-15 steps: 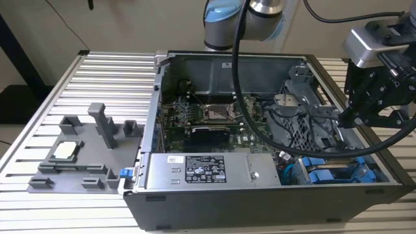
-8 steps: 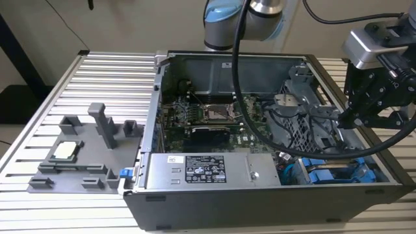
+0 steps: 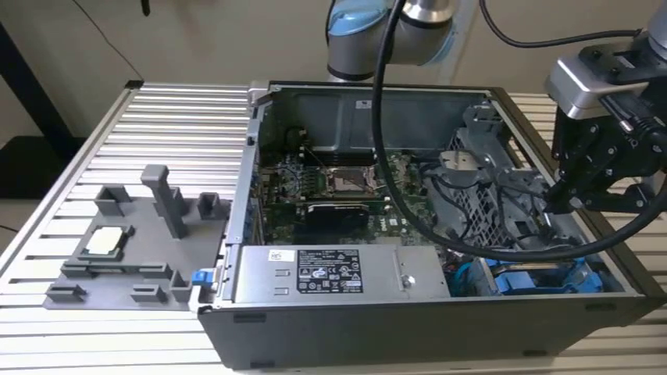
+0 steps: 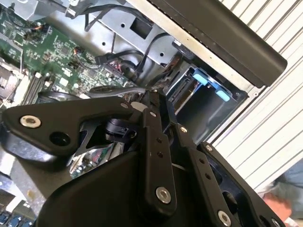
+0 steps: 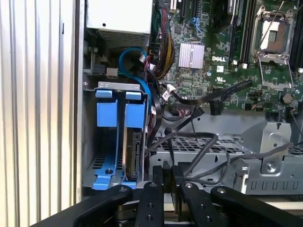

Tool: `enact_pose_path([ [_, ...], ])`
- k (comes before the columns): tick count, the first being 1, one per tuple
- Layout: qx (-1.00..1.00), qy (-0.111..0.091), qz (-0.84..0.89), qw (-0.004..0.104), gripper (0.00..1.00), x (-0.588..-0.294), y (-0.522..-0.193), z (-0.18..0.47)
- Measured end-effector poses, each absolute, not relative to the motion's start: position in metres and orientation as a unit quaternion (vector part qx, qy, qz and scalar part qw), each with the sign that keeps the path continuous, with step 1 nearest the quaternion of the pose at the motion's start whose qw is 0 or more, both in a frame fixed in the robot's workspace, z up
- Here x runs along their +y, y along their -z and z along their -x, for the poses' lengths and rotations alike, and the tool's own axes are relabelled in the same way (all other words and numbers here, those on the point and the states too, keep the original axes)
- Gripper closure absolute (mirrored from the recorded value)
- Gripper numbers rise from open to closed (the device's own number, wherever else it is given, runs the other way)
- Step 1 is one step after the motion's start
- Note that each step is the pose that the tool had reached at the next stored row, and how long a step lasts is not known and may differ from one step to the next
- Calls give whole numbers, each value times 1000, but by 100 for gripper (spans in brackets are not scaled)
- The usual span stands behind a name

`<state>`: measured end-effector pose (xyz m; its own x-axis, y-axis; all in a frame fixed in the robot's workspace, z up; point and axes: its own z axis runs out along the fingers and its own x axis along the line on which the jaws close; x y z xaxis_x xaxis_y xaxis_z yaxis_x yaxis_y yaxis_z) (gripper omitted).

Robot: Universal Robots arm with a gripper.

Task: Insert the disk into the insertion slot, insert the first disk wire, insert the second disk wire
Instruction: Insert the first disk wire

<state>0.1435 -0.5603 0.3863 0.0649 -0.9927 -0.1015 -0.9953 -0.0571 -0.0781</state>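
Disk (image 5: pixel 136 156) sits in the insertion slot (image 5: pixel 90 156), so step one looks done. Your gripper (image 5: pixel 168 174), fingers nearly closed, hovers near it. Both disk wires (image 5: pixel 208 101) look unplugged to me.

Power-supply box (image 3: pixel 339 275), motherboard (image 3: pixel 276 187) — processor chip (image 3: pixel 108 241).

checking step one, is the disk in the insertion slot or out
In: the first wrist view shows the disk seated on edge inside the insertion slot, within the cage walls.
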Motion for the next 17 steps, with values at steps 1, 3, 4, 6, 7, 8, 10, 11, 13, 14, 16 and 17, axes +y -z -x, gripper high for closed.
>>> enact_pose_path([
  [1,684,-7,727,60,81,-560,-386,-143],
  [3,684,-2,728,55,81,-560,-384,-143],
  [4,684,-1,728,53,81,-560,-383,-143],
  [6,684,1,727,51,81,-560,-380,-143],
  [7,685,1,727,51,81,-560,-378,-143],
  [8,685,1,727,51,81,-560,-376,-143],
  [10,686,1,726,51,81,-560,-373,-143],
  [11,686,1,726,51,81,-560,-371,-143],
  [13,687,2,725,52,81,-560,-369,-143],
  [14,687,3,725,52,81,-560,-367,-143],
  [16,688,5,724,54,81,-560,-364,-144],
  [17,688,6,723,54,81,-560,-363,-144],
])
